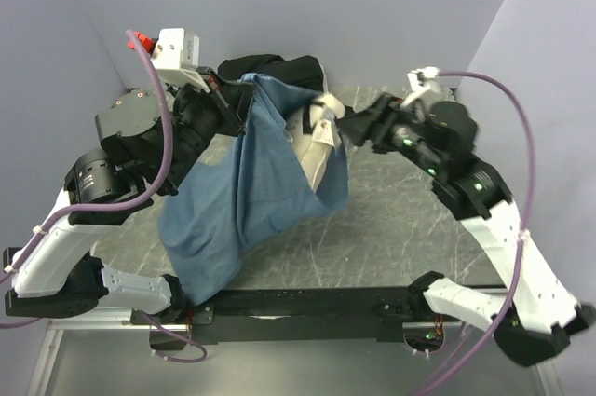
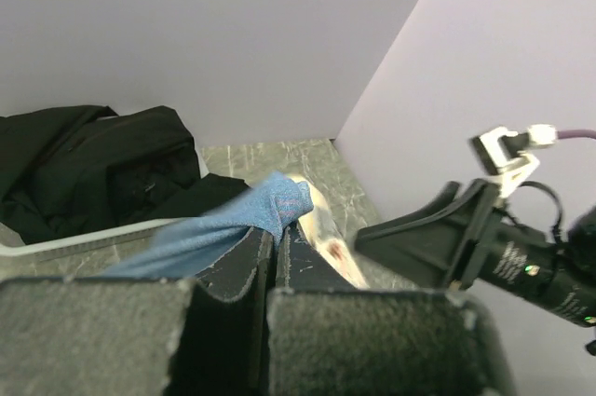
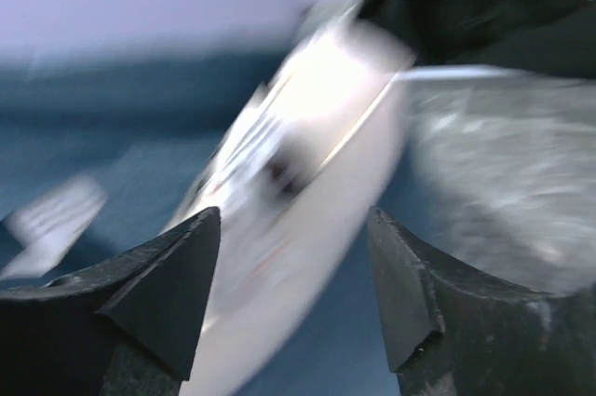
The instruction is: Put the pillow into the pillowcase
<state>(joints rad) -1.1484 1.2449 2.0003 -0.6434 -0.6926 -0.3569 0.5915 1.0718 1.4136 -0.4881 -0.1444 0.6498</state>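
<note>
The pillowcase [image 1: 247,200] is held up by its hem in the closed left end effector [image 2: 276,239]. The pillow [image 1: 313,159], partly sheathed and slanting downward, is found directly ahead of the nearer right end effector [image 3: 293,219], which is spread wide and empty.

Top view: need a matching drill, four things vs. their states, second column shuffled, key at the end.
Things:
1. pillowcase
2. pillow
3. black cloth
4. right gripper

States:
A. heaped by the back wall
B. jaws apart
C. hangs pinched in the shut left gripper
D. cream, partly inside blue fabric

Pairs: 1-C, 2-D, 3-A, 4-B
</note>
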